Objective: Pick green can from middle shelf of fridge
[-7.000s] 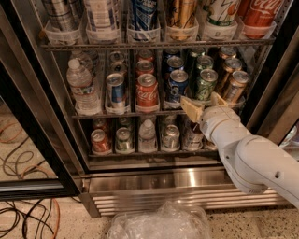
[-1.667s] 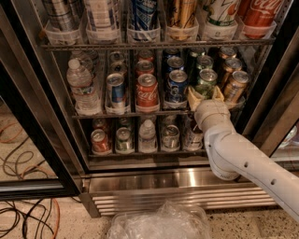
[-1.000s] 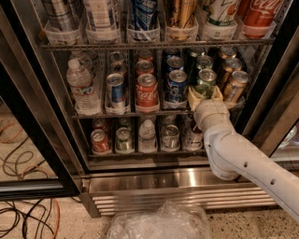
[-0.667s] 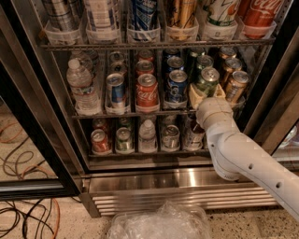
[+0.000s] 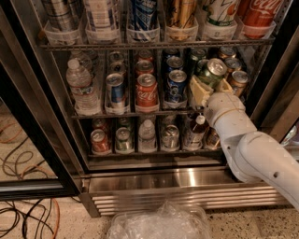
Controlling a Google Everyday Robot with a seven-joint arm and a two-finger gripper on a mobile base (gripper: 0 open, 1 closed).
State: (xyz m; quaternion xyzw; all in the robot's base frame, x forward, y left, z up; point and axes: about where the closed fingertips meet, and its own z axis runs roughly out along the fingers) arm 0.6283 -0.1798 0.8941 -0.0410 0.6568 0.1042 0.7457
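The green can (image 5: 211,71), with a silver lid, sits between the cream fingers (image 5: 199,91) of my gripper (image 5: 211,85). The gripper is shut on it. The can is tilted to the right and raised a little above the middle shelf (image 5: 121,113), at the right end of the fridge (image 5: 163,183). My white arm reaches in from the lower right. The can's lower part is hidden by the fingers.
On the middle shelf stand a water bottle (image 5: 80,87), a blue can (image 5: 115,91), a red cola can (image 5: 146,90), another blue can (image 5: 176,84) and a bronze can (image 5: 238,79). Tall cans fill the rack above (image 5: 140,14). A crumpled plastic bag (image 5: 159,223) and cables (image 5: 23,217) lie on the floor.
The gripper closed around the green can and has lifted it slightly up and to the right, tilting it. The other cans have not moved.
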